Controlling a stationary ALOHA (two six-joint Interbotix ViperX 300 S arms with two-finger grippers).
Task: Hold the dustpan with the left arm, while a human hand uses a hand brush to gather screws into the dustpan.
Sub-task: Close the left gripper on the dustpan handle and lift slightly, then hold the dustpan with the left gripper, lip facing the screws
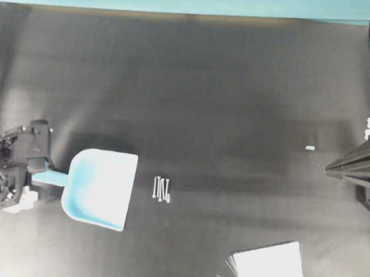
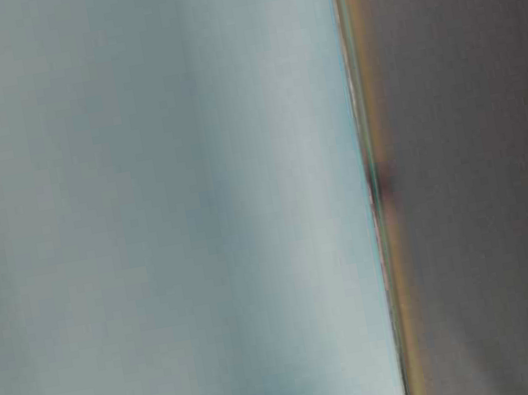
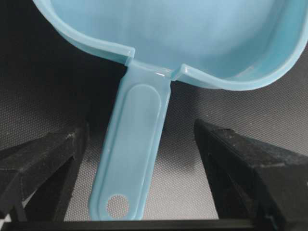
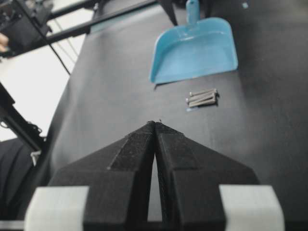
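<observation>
Left tool low at table's edge, fingers spread wide; right tool pinched together.

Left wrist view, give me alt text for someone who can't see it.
A light-blue plastic dustpan lies on the black table mat, its short handle with a round hole pointing toward the camera. The handle sits in the gap of the open left pincer, whose two black fingers stand clear of it on either side, not touching.
</observation>
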